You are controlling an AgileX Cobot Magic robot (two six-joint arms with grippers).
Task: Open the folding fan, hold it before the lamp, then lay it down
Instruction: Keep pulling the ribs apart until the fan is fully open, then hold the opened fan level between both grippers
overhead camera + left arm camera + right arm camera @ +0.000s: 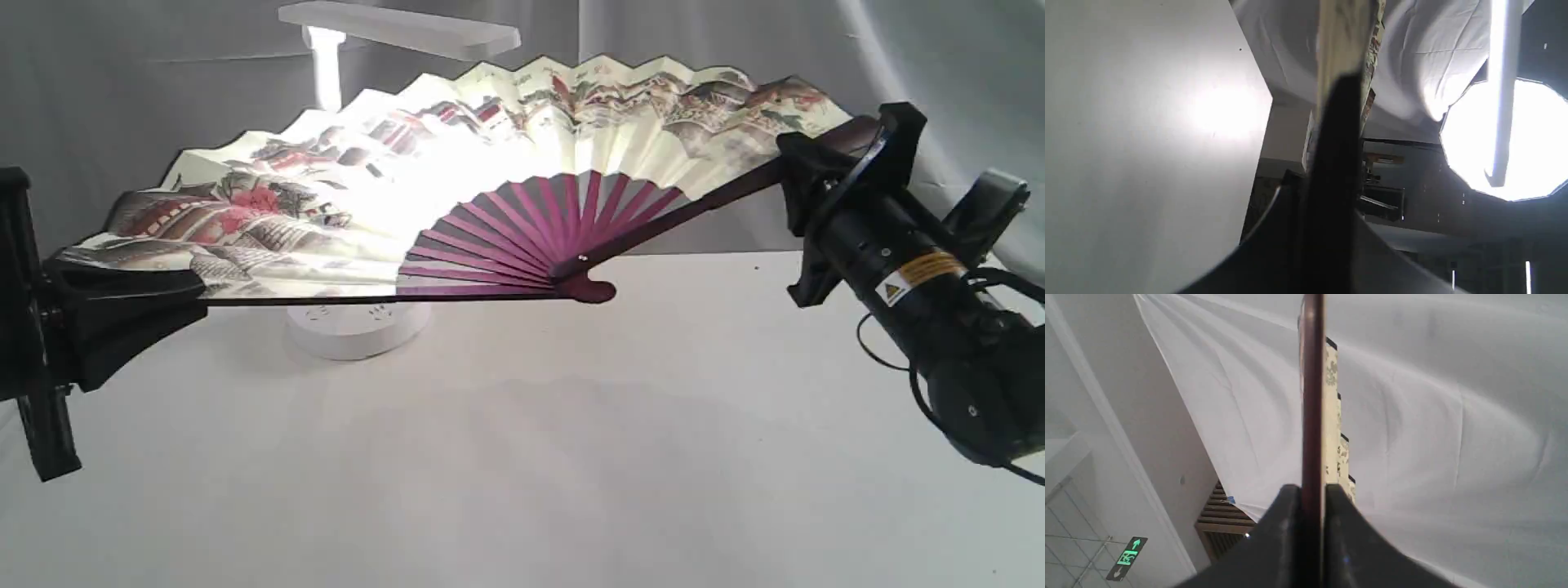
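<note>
Closest to you is the white table (571, 457). Above it, not touching it, hangs the folding fan (522, 155), spread wide open.

You hold it at both ends. Your left gripper (175, 286) has the left end of the fan. The wrist view there is dark and blurry, so I can only say its fingers (1274, 228) look pressed shut on the dark guard (1335, 163). Your right gripper (796, 155) has the right end. Its two fingers (1290, 522) are squeezed tight on the thin maroon guard (1312, 396), which keeps them slightly apart.

The fan's long way runs side to side, from one gripper to the other. The left guard lies almost flat. The right guard slopes up to the right. The pin (584, 282) where the ribs meet points down and toward the front. The wavy paper edge points up and back.

The lamp (400, 26) stands on the table just behind the fan. Its flat head shows above the paper, its round base (351, 331) below, and its light glows through the paper.

Count: one fan, one lamp, two grippers.
</note>
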